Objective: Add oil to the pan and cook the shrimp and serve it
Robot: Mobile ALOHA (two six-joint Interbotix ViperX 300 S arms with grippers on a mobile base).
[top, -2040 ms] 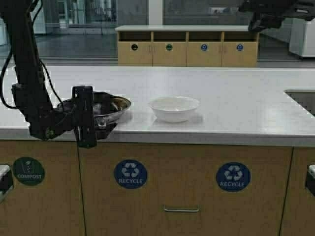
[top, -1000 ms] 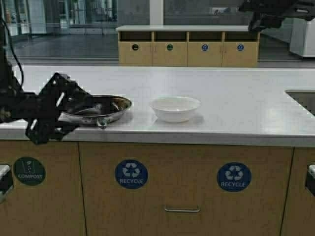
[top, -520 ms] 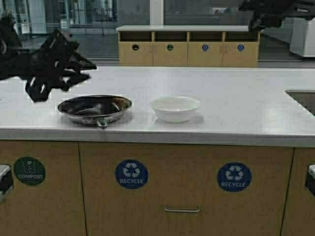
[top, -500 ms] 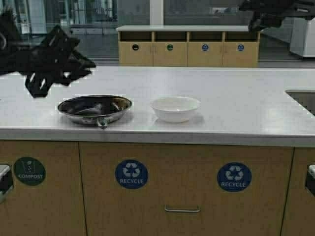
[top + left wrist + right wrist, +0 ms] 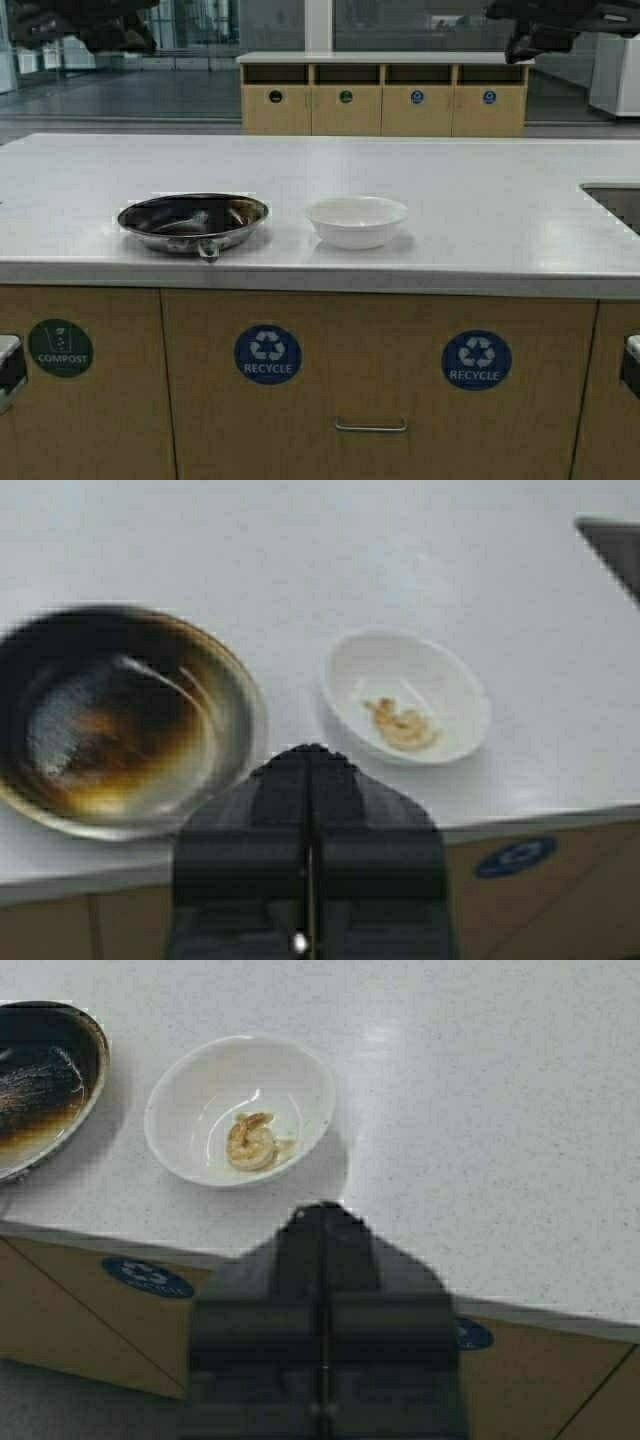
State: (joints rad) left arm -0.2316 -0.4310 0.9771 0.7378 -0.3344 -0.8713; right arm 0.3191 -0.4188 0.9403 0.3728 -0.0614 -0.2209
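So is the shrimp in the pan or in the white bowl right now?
In the white bowl: the shrimp lies at its bottom. The pan holds only dark residue.

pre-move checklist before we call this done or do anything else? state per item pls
1. Shrimp served in the white bowl: ok, it lies in the bowl's bottom.
2. Pan empty of food: ok, only dark residue inside, seen in the left wrist view.
3. Pan and bowl stable on the counter: ok, both flat, side by side, apart, near the front edge.
4. Left gripper clear of the dishes: ok, raised above them, jaws shut, empty.
5. Right gripper clear: ok, raised high, jaws shut, empty.
6. Oil jug put away: cannot tell, not in any view.
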